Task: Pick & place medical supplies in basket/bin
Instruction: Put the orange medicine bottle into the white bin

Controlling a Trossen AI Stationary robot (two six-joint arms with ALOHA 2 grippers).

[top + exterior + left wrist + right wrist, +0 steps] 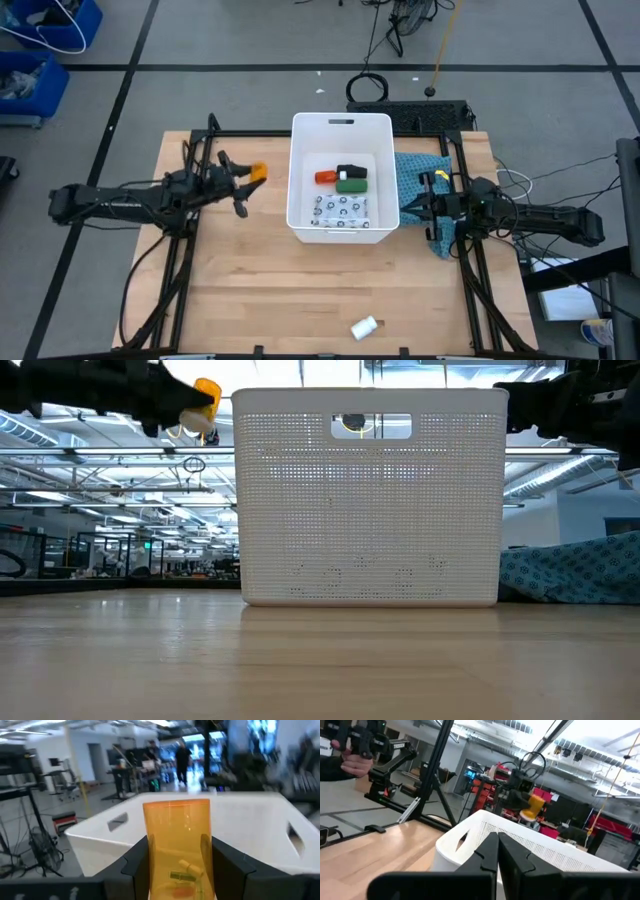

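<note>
My left gripper (243, 184) is shut on the orange bottle (258, 172), raised left of the white tub (340, 128); the low view shows the bottle (206, 404) near the height of the tub's rim. In the tub lie the red white-capped bottle (326, 177), the black oblong piece (352, 171), the green-white box (352, 186) and the patterned packet (340, 210). The white cylinder (364, 326) lies on its side near the table's near edge. My right gripper (498, 847) is shut and holds nothing, just right of the tub, over the teal cloth. My left gripper pinches the orange bottle between its two fingers (137, 862), one on each side wall (155, 855). The fingers come about level from the table's left. The bottle is lifted clear of the table, and its free end (176, 807) points past the fingertips toward the tub.
A teal-blue cloth (425, 190) lies bunched against the tub's right wall. Black frame rails (180, 255) run along both sides of the table. Bare wood (300, 290) stretches between the tub and the near edge. Blue bins (40, 50) stand on the floor, far left.
</note>
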